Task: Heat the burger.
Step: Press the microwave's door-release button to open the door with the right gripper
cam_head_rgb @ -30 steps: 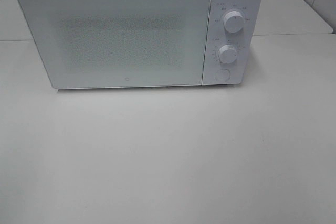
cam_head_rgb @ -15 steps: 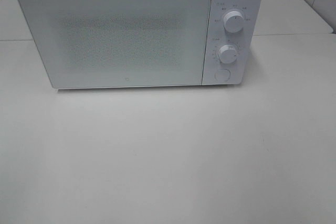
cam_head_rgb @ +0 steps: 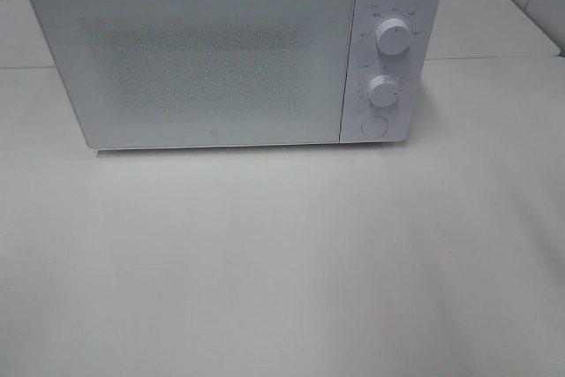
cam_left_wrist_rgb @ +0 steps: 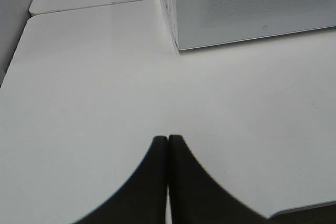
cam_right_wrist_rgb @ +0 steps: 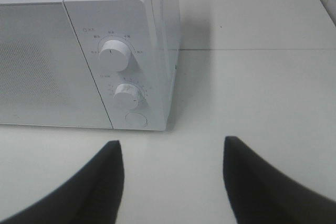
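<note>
Left gripper point(cam_left_wrist_rgb: 168, 139) hangs over the white table point(cam_left_wrist_rgb: 79, 77), jaws pressed together, near a corner of the microwave point(cam_left_wrist_rgb: 252, 9); right gripper point(cam_right_wrist_rgb: 172, 141), jaws spread and empty, faces its two dials point(cam_right_wrist_rgb: 116, 55); from high up, the door point(cam_head_rgb: 194, 59) sits closed, burger not in sight

You'll find nothing legible here. On the microwave point(cam_head_rgb: 221, 59), tiny grey characters ring the upper knob point(cam_head_rgb: 391, 35) and fine tick marks ring the lower knob point(cam_head_rgb: 383, 91), all too small to read. A small mark point(cam_head_rgb: 210, 139) low on the door is possibly a logo.
</note>
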Robot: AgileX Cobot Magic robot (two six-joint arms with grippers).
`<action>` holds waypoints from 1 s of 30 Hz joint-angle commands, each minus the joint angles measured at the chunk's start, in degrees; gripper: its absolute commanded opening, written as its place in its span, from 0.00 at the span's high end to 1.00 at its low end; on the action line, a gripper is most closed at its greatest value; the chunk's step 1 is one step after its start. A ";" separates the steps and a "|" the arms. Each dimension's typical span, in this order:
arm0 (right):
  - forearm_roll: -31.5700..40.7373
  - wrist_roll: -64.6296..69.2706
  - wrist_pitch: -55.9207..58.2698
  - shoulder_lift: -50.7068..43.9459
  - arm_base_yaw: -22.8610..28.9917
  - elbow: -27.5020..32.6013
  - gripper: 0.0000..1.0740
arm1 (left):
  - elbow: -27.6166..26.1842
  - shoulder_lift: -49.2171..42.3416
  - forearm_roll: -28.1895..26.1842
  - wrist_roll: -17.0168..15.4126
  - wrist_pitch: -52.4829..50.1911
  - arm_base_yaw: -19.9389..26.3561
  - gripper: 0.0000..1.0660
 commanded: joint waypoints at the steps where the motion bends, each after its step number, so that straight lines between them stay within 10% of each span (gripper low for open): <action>1: -0.06 -0.52 0.11 -1.20 0.00 0.11 0.42 | 0.17 -1.26 -0.17 -0.40 -0.80 -0.34 1.00; 30: -0.06 -0.52 0.11 -1.20 0.00 0.11 0.42 | 0.17 -1.26 -0.17 -0.40 -0.80 -0.34 1.00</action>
